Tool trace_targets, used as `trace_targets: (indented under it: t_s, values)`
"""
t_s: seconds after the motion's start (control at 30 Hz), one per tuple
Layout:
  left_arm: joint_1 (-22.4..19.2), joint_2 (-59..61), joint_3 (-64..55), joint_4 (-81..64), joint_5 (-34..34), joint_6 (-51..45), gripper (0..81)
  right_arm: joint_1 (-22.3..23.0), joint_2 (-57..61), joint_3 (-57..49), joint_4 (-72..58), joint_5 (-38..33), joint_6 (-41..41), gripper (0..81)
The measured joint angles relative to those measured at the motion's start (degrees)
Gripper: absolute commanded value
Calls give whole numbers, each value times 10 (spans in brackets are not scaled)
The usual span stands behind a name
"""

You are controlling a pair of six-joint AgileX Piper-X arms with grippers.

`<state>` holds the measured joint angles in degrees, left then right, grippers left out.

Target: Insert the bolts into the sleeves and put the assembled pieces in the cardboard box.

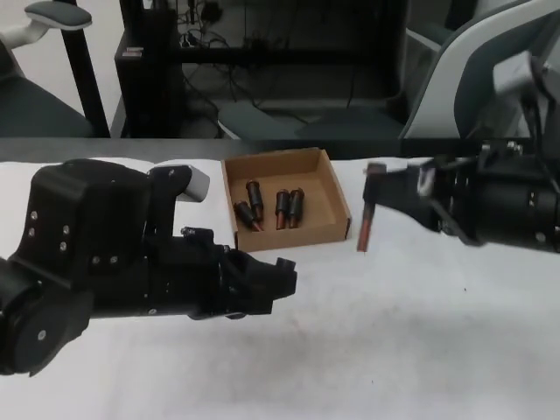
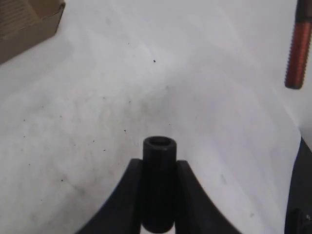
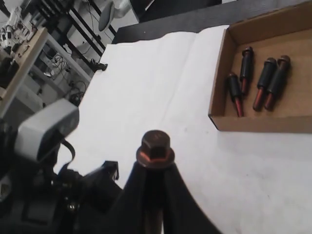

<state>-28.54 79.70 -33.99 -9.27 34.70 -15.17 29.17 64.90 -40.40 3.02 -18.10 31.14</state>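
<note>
My left gripper (image 1: 282, 278) is shut on a black sleeve (image 2: 158, 180), whose open end faces up. My right gripper (image 1: 374, 185) is shut on a copper-coloured bolt (image 1: 363, 226) that hangs threads down just right of the cardboard box (image 1: 293, 236). In the right wrist view the bolt's hex head (image 3: 155, 147) stands between the fingers. The bolt's threaded end (image 2: 298, 48) shows ahead of the sleeve, some way off. Several assembled pieces (image 1: 282, 207) lie in the box.
White cloth (image 1: 394, 332) covers the bench, with open room in front of the box and between the two arms. The box's corner (image 2: 29, 24) lies off to one side of the sleeve. Chairs and dark stands are beyond the bench's far edge.
</note>
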Motion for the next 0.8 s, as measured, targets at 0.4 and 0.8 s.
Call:
trace_targets:
  t_s: [0.4,0.8]
  values:
    - [0,0,2,-62,27,-37,17,0,86,-10,-112,-4,41,4]
    - [0,0,-1,-86,39,-51,17,27,140,-69,-116,-13,33,4]
